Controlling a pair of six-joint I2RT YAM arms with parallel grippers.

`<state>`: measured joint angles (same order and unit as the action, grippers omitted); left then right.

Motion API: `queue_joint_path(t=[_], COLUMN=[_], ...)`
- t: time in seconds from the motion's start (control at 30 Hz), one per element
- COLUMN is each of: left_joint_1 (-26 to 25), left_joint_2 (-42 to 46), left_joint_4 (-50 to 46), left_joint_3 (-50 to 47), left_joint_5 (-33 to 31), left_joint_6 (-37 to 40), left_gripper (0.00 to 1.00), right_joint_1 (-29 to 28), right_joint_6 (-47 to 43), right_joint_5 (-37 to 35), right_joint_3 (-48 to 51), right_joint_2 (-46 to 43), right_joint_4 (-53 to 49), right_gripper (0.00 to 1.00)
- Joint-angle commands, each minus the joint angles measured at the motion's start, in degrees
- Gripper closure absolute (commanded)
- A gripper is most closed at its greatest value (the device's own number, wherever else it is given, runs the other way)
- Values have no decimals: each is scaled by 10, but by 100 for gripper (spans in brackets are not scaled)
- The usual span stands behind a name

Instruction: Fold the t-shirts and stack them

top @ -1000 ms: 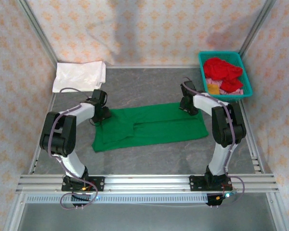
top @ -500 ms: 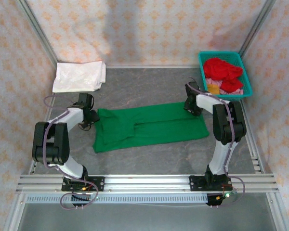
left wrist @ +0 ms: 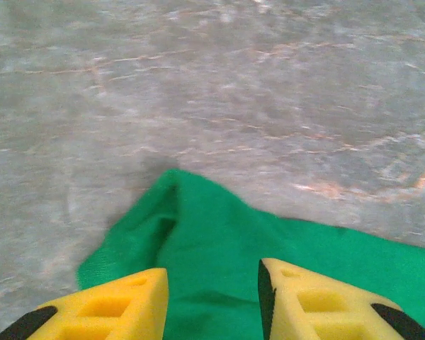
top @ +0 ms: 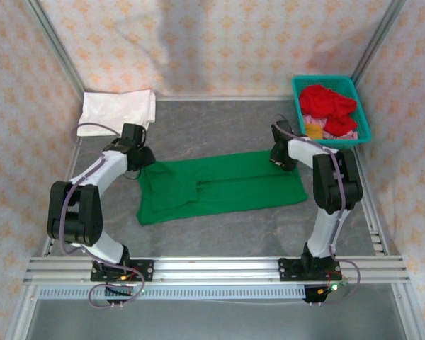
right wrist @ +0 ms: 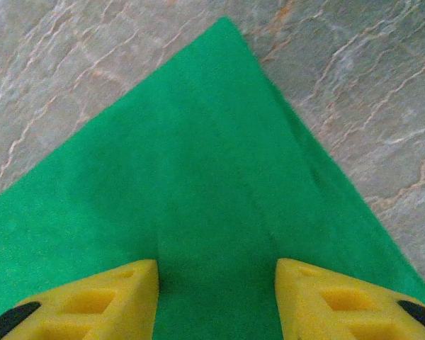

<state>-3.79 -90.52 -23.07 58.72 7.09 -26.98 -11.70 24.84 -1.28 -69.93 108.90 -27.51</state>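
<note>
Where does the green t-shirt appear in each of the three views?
Top external: green t-shirt spread flat in the middle of the table.
Left wrist: its rumpled corner, lower half.
Right wrist: its pointed corner, centre, tip near the top.
Shared landmark: the grey veined table.

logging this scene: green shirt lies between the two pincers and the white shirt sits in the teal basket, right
The white shirt lies on the table at the far left corner, not in the teal basket; the top external view shows it. The green shirt does lie between the left pincer and right pincer.
</note>
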Motion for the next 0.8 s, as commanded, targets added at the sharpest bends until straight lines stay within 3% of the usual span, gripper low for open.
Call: queue_joint_path(t=[0.0, 0.2, 0.27, 0.3, 0.47, 0.77], left_joint_1=[-5, 3, 10, 15, 50, 66], left_joint_2=[-42, -71, -86, -93, -113, -77], left_joint_4=[7, 35, 38, 41, 34, -7], left_joint_3=[9, 0, 4, 4, 0, -14], left_joint_5=[-2, -9, 1, 5, 26, -17], left_joint_6=[-12, -22, -26, -29, -55, -40], left_gripper=[64, 68, 78, 78, 100, 100], right_joint_1=[-34, -76, -81, -81, -66, -25], right_joint_6=[-40, -99, -104, -102, -57, 12], right_joint_5=[-11, 31, 54, 57, 33, -10], right_joint_3=[-29, -42, -49, -50, -60, -40], right_joint_2=[-15, -3, 9, 15, 52, 57], right_joint_4=[-32, 0, 10, 14, 8, -13], right_gripper=[53, 55, 55, 56, 57, 57])
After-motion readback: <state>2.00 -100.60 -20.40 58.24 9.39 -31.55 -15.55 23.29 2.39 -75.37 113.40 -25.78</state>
